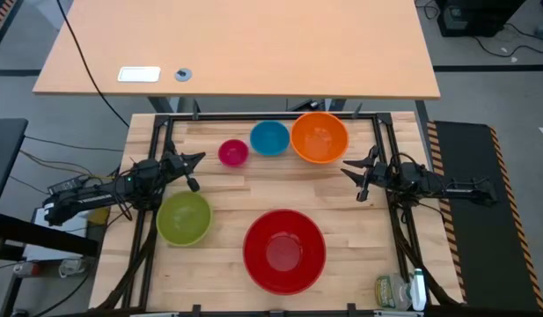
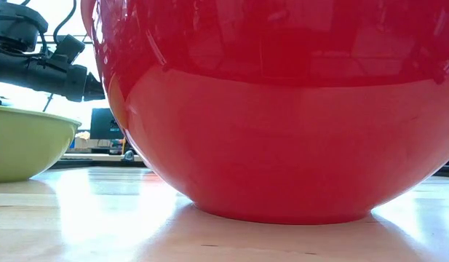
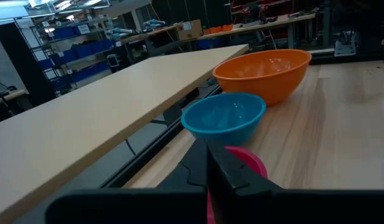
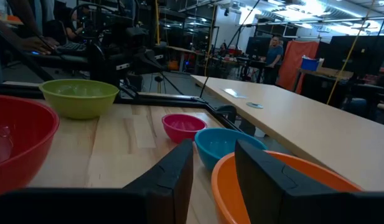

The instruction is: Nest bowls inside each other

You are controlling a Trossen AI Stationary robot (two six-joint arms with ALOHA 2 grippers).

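Note:
Five bowls stand on their bases on the wooden table. The magenta-pink bowl (image 1: pixel 233 152), blue bowl (image 1: pixel 269 137) and orange bowl (image 1: pixel 319 136) form a row at the far edge. The yellow-green bowl (image 1: pixel 184 217) is near left and the big red bowl (image 1: pixel 284 250) near centre. None is inside another. My left gripper (image 1: pixel 193 172) hangs level at the table's left side, shut and empty, pointing toward the pink bowl (image 3: pixel 244 163). My right gripper (image 1: pixel 353 178) hangs level at the right side, open with nothing between its fingers, just short of the orange bowl (image 4: pixel 272 186).
A black frame (image 1: pixel 253 117) runs around the table's edges. Beyond the far edge is a larger tan desk (image 1: pixel 236 44) carrying a white card (image 1: pixel 139 74). A jar and a bottle (image 1: pixel 401 291) stand at the near right corner. Bare table lies between the bowl row and the red bowl.

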